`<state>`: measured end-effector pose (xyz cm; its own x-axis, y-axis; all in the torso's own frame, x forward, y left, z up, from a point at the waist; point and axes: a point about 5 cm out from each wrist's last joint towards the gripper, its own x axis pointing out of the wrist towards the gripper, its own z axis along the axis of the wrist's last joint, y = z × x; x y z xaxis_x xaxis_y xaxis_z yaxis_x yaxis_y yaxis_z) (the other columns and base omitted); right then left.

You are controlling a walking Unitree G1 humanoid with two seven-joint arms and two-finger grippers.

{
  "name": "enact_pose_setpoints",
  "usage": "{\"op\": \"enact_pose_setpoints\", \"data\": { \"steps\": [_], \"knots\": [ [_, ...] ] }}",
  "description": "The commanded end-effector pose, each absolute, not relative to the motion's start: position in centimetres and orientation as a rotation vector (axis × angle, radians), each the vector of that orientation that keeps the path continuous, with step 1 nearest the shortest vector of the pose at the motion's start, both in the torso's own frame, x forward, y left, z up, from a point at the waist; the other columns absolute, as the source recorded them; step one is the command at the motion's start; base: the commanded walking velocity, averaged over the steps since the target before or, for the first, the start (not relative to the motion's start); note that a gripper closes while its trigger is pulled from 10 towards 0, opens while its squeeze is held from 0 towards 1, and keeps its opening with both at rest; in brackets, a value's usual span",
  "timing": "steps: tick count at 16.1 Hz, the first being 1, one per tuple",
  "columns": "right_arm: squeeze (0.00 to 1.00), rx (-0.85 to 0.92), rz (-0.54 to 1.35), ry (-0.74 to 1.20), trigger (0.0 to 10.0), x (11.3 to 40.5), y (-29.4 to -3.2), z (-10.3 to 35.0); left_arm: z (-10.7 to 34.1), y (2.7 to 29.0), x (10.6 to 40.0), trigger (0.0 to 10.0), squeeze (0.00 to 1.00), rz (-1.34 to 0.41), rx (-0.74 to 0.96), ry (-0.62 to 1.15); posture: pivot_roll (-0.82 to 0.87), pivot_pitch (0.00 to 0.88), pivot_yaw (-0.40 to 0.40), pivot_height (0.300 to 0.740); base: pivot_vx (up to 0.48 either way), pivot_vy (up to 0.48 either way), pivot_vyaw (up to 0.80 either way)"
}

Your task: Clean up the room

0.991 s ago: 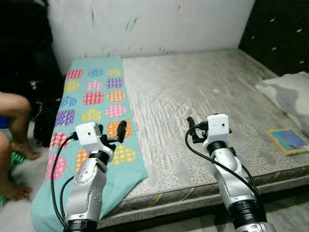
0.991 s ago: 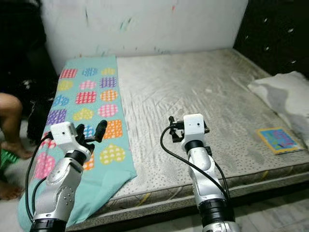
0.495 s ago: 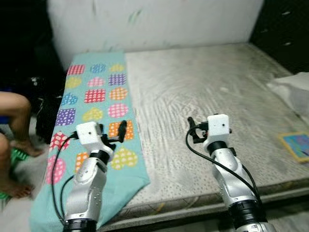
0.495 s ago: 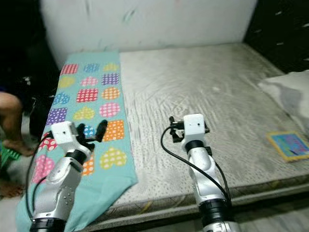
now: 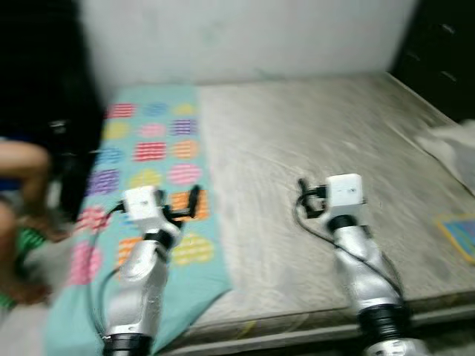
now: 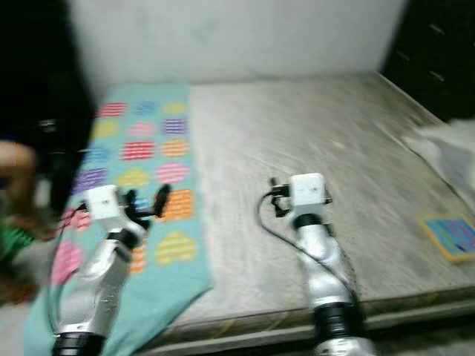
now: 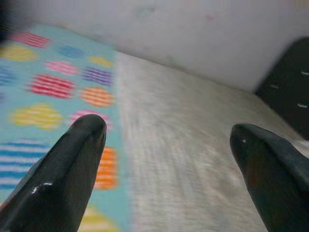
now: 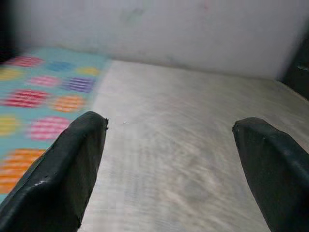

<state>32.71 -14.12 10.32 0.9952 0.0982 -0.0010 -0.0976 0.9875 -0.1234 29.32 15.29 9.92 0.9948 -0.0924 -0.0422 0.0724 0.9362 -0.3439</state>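
Observation:
A teal blanket (image 5: 152, 152) with coloured hearts and squares lies along the left side of a bare grey mattress (image 5: 312, 126), its near end hanging over the edge. A colourful book (image 5: 462, 233) lies near the mattress's right front edge. My left gripper (image 5: 189, 204) hovers over the blanket's near part, and in the left wrist view it (image 7: 169, 130) is open with nothing between its fingers. My right gripper (image 5: 304, 200) hangs above the middle of the mattress, open and empty in the right wrist view (image 8: 169, 125). The eye views are blurred.
A whitish pillow (image 5: 453, 144) lies at the right edge of the mattress. A person's bare leg (image 5: 22, 159) shows on the floor at the far left. A white wall (image 5: 245, 37) stands behind the bed, with dark areas at both back corners.
The whole picture has slid a little to the right and turned blurry, so the camera is moving. Both arms have moved with open fingers.

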Motion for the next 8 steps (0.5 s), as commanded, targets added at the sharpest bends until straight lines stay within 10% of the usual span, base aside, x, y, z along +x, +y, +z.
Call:
{"op": "enact_pose_setpoints", "data": {
  "steps": [1,8],
  "knots": [
    [0.0,-0.137,0.068,-0.009,10.0,32.73,-15.2,10.51,10.09,14.5,29.5,10.0,0.0,-0.102,-0.357,0.06,-0.1,0.0,0.033,0.74,0.0,0.48,0.0],
    [0.0,-0.139,0.089,0.014,10.0,32.62,-15.01,10.1,9.98,14.48,29.45,10.0,0.0,-0.096,-0.359,0.068,-0.1,0.0,0.028,0.74,0.0,0.48,0.0]
  ]
}}
